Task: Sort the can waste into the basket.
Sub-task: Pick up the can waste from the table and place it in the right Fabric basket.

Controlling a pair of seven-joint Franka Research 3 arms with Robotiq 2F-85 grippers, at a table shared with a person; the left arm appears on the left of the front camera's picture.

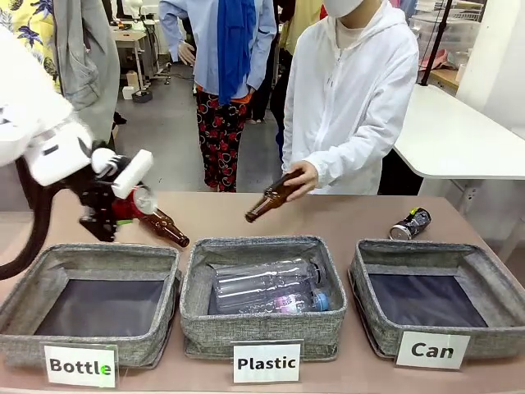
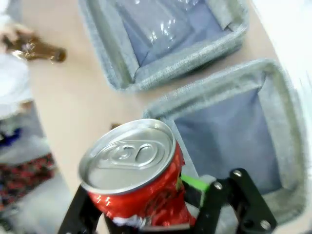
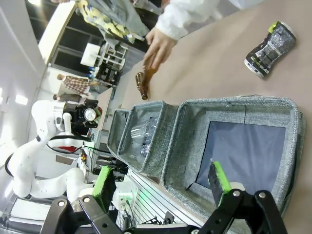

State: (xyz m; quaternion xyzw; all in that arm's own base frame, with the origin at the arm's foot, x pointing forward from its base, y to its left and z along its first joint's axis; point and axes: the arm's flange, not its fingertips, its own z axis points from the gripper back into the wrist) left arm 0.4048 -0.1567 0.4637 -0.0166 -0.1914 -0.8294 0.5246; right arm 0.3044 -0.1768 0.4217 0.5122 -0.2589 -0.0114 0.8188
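Left wrist view: my left claw [image 2: 141,207] is clamped on the crushed red can [image 2: 131,170], lower centre of frame. Right wrist view: my right claw [image 3: 161,179] gapes empty, Can basket [image 3: 239,103] at right, black can [image 3: 270,48] on the desk [image 3: 204,68] upper right.

A grey floor [image 1: 168,123] is seen beyond the tan table [image 1: 344,217]. A white table [image 1: 459,139] is set at the far right, beside a white wall [image 1: 504,49]. A small desk [image 1: 130,37] is placed at the far left.
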